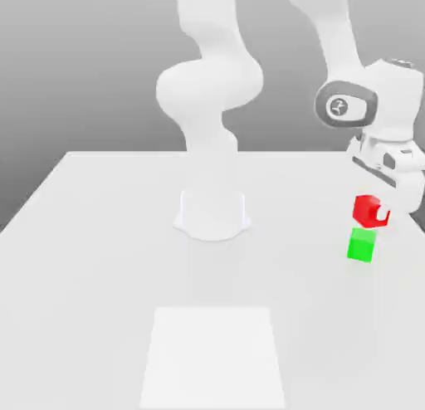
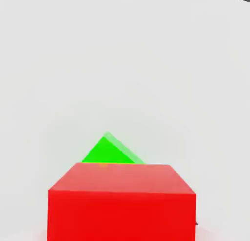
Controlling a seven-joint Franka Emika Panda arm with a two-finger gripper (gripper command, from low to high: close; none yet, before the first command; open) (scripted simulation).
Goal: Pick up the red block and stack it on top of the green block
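Exterior view, from its left to its right. The arm's round white base (image 1: 212, 216) stands on the white table (image 1: 83, 259), well off to the exterior view's left of the gripper. A paler rectangular patch (image 1: 212, 354) lies on the tabletop nearer the camera than the base.

At the exterior view's right, the gripper (image 1: 375, 211) points down with its fingers closed on the red block (image 1: 366, 209), which is held clear of the table. A white fingertip (image 1: 382, 215) overlaps the block's right face.

The green block (image 1: 361, 244) sits on the table directly below the gripper, just under the red block; whether the two touch cannot be told.

Hand view: the red block (image 2: 122, 201) lies close to the camera, and the green block (image 2: 110, 151) shows past its far edge, partly covered.
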